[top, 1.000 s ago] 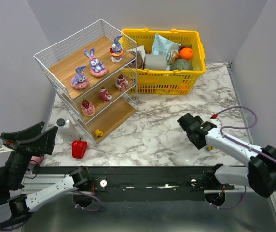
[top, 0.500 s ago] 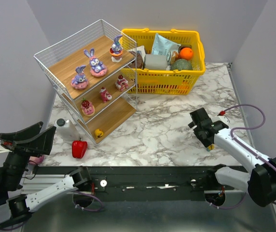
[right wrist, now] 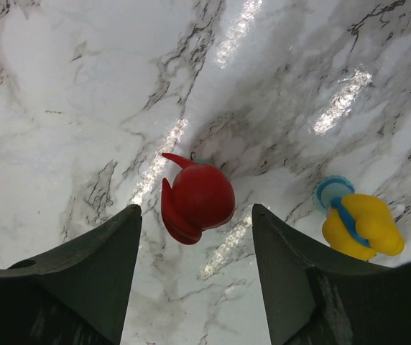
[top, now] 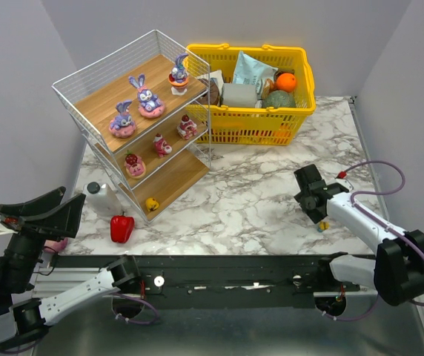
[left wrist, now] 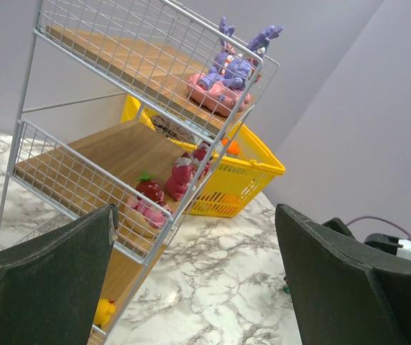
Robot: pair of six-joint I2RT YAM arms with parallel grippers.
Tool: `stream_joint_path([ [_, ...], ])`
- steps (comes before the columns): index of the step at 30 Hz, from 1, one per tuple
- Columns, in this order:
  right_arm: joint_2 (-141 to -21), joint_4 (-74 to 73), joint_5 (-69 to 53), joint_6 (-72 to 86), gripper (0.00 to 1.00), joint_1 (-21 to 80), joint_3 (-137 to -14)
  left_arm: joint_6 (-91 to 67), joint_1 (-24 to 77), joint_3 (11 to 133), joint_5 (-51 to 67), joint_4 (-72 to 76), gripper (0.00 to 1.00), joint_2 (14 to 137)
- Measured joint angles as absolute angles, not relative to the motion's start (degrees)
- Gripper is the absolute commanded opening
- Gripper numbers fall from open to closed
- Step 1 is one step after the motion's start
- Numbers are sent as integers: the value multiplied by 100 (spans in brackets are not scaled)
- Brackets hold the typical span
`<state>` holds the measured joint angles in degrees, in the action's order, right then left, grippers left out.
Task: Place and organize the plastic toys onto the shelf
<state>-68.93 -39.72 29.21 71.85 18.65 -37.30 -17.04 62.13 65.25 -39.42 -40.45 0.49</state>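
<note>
Far left, the left gripper [left wrist: 195, 210] hangs spread wide with nothing in it; next over, the shelf [top: 116, 90] carries purple bunnies [top: 147, 96] up top, pink-red figures [top: 161, 144] on the middle board and a yellow piece [top: 152, 204] at the bottom; way over right, the right gripper [right wrist: 196, 208] straddles a little red toy [right wrist: 202, 198] on the marble table [top: 249, 193], fingers apart and not touching it; a yellow toy [right wrist: 363, 226] lies just beside the right finger. My worry: the red one looks round and slick, so a squeeze could squirt it out; a sloppy descent could also kick the yellow one away.
</note>
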Motion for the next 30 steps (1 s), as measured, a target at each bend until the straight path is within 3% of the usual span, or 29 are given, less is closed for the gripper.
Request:
stream_joint_path([
  [4, -6919, -3959, 2910, 7185, 64, 1752, -3660, -1704, 6213, 6525, -3942, -4047, 99, 49],
  [7, -6949, -3942, 2904, 7155, 56, 1680, -3634, -1702, 6213, 6528, -3942, -4047, 99, 49],
  [21, -6969, -3365, 2685, 6298, 10, 1636, -3540, -1702, 6219, 6600, -3944, -4132, 99, 49],
  [26, -6619, -2624, 1848, 5065, 10, 1785, -3454, -1702, 6222, 6602, -3948, -4163, 99, 49],
  [30, -6698, -2220, 1275, 4160, 12, 2707, -3704, -1702, 6222, 6622, -3953, -4180, 99, 49],
])
